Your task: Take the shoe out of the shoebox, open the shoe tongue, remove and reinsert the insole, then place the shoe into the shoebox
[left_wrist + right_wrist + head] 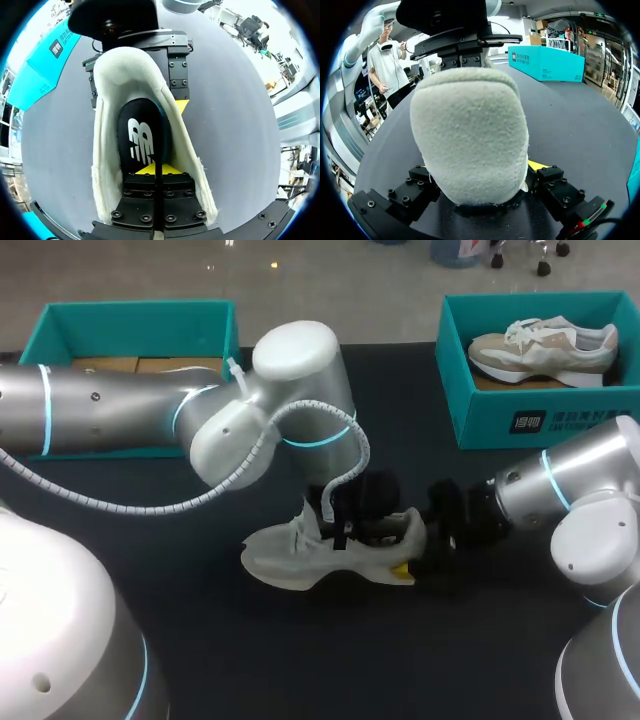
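A dark table (200,640) carries everything here, and the pale shoe (300,550) lying on its sole near the middle is the thing to place the rest by.

The left gripper (155,169) reaches down into the shoe's opening. Its fingers are drawn together with their yellow tips on the black insole (140,130), which lies inside the shoe. I cannot tell whether any of the insole is pinched between them. That position fits the insole step, most likely lifting it out or pressing it back in.

At the shoe's heel, the right gripper (480,172) is clamped on the padded back, one finger on each side. I judge that this hold braces the shoe so it does not slide or tip while the other arm works inside. It also keeps the opening facing up.

Beyond the shoe, toward the far edge of the table, are two teal boxes. The left shoebox (140,315) is on the shoe's toe side and has no shoe in it, so it is probably where this shoe goes back. The right shoebox (480,420) is on the heel side and holds a beige shoe (545,350). The shoe is well apart from both boxes, so returning it is a later step.
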Controlling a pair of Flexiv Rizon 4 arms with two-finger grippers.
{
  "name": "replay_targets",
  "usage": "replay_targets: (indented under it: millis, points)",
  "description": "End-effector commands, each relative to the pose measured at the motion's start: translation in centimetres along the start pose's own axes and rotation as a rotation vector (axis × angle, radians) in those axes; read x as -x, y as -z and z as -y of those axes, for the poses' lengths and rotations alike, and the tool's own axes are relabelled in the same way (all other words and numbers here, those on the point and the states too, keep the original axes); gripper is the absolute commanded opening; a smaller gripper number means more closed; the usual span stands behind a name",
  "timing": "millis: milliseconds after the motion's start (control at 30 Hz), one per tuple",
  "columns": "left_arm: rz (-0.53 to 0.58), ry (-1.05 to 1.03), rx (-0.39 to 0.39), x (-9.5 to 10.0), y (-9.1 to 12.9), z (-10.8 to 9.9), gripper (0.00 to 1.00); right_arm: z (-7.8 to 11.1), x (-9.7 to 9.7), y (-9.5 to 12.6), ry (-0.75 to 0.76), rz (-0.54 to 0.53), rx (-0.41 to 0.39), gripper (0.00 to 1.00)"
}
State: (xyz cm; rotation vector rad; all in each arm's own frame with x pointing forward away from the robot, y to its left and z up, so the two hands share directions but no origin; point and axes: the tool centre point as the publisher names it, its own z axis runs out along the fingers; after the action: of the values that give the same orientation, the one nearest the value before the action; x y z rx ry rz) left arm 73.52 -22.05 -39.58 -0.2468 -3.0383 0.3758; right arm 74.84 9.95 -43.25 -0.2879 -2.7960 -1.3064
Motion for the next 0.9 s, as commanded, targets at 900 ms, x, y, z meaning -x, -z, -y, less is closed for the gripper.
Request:
replay_targets:
  millis: [900]
  points:
    - [-0.297,-0.044,-0.299,-0.6,6.7,0.8,0.00,0.2,0.1,-0.3,-0.001,0.001,-0.003,0.00]
